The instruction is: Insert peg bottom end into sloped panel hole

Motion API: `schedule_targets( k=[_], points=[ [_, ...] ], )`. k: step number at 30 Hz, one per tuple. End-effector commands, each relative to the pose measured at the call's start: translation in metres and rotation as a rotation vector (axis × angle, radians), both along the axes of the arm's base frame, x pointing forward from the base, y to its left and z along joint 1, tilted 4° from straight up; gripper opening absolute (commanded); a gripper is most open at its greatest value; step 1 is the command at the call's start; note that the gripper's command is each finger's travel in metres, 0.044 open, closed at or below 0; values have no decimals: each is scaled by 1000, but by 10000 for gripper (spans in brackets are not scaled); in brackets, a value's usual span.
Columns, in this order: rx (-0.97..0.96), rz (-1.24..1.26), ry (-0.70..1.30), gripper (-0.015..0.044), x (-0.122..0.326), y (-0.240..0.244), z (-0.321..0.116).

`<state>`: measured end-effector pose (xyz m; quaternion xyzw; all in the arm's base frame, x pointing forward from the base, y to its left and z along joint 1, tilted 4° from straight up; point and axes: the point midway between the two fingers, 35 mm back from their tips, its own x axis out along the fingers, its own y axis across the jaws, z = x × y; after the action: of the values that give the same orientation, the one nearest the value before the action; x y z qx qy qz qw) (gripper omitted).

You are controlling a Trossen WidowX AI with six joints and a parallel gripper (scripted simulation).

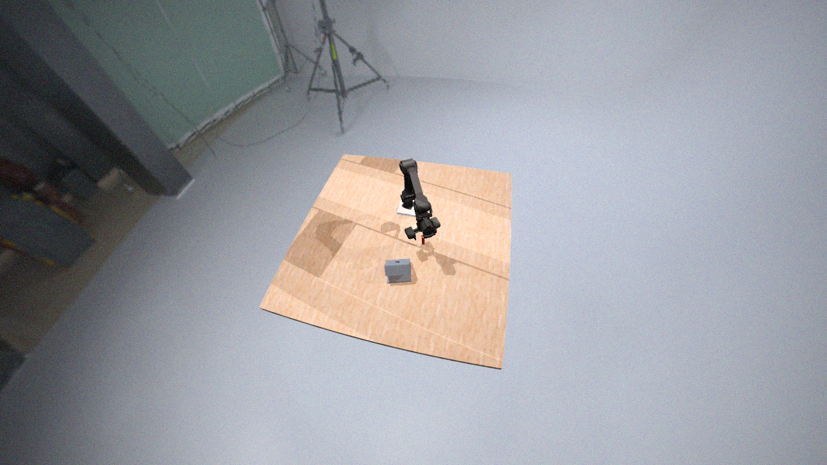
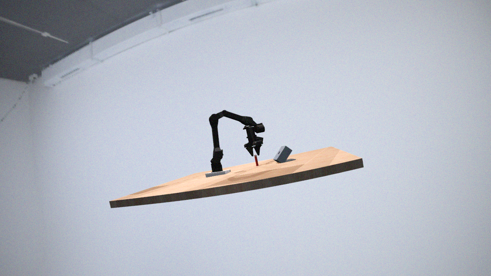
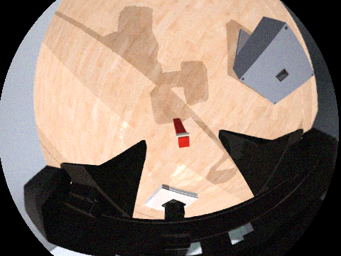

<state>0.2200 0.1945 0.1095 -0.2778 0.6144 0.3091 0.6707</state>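
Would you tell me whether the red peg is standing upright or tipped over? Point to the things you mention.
Upright: the red peg (image 1: 423,239) (image 2: 256,160) (image 3: 180,129) stands on its end in the exterior view.
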Motion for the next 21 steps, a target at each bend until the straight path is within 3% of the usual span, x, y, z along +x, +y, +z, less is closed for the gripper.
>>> schedule_targets(
  k=[1,21],
  points=[
    [0,5,6,440,0,1,-9],
    [0,5,6,440,1,2,-36]
  ],
)
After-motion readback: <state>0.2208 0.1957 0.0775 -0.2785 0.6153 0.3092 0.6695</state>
